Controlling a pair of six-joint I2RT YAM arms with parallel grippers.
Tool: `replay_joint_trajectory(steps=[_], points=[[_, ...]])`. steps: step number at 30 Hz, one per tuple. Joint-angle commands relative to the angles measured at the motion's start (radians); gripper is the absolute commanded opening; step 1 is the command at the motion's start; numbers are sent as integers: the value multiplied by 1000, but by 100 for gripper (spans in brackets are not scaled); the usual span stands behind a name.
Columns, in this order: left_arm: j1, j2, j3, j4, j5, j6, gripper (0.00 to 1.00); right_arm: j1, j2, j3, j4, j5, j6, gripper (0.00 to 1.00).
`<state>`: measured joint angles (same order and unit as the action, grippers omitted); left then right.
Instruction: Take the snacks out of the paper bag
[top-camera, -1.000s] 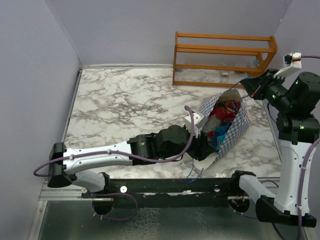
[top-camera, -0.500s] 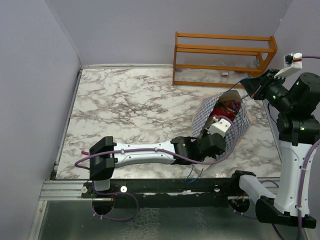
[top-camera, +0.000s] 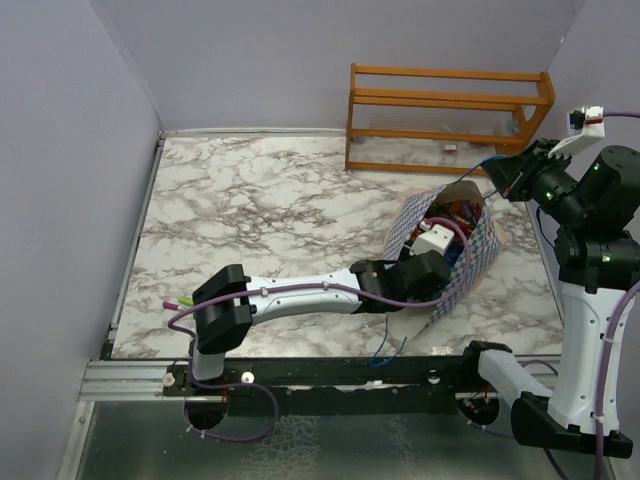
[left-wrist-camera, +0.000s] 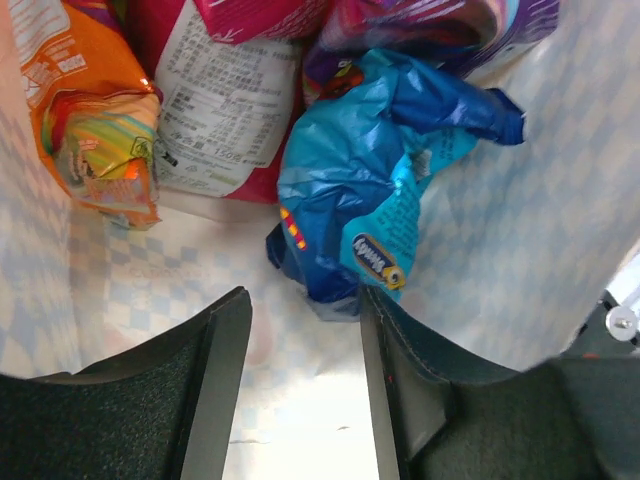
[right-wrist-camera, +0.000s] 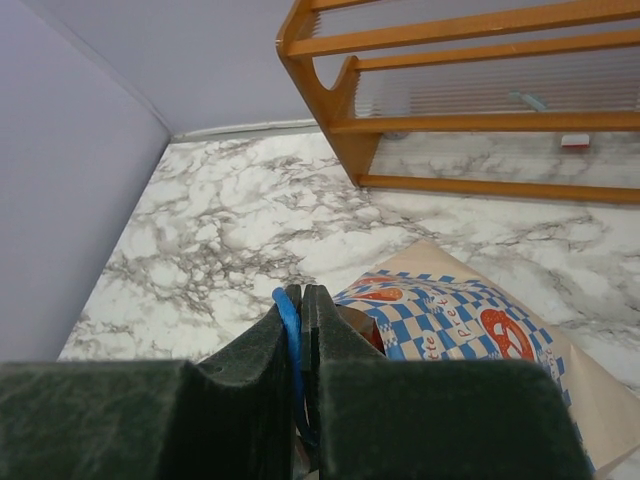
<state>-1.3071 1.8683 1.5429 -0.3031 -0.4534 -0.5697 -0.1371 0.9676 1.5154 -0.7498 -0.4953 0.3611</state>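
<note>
Change: L arm reaches further into the paper bag (top-camera: 480, 245) than 0.5 s ago, wrist now past the mouth. R arm and bag same spot.
L gripper (left-wrist-camera: 300, 325): inside the bag, jaws spread wide, nothing gripped, cream bag floor below.
Blue chip bag (left-wrist-camera: 370, 200): crumpled, at 12–1 o'clock from the L tips. Its lower end dips btwn the two fingers; contact can't tell.
Red-pink packet (left-wrist-camera: 225, 110): white print panel facing up, at 11 o'clock, just behind the blue one.
Orange packet (left-wrist-camera: 90, 110): at 10 o'clock, against the bag's left wall.
Purple wrapper (left-wrist-camera: 420, 25): at 12–1 o'clock, deepest, above the blue one.
Snacks overall: all seen are inside the bag.
Bag: lying on its side on the marble table (top-camera: 260, 200), at 3 o'clock from table centre, mouth toward the L arm.
R gripper (right-wrist-camera: 301, 300): jaws pinched tight on the blue cord handle (right-wrist-camera: 291, 330), up at the bag's 1 o'clock end.
Wooden rack (top-camera: 450, 110): orange, at 12 o'clock behind the bag, apart from it.
</note>
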Motion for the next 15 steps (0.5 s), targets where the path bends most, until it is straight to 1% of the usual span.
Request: replay_joint_trajectory(steps=[1, 7, 13, 15], points=[[-2, 29, 39, 72, 76, 8, 51, -2, -32, 54, 93, -28, -5, 6], [-1, 102, 102, 55, 78, 26, 51, -2, -34, 57, 98, -38, 2, 6], [-2, 136, 130, 38, 29, 73, 45, -2, -37, 54, 90, -34, -4, 6], [-1, 139, 134, 32, 25, 85, 40, -2, -40, 48, 93, -35, -4, 6]])
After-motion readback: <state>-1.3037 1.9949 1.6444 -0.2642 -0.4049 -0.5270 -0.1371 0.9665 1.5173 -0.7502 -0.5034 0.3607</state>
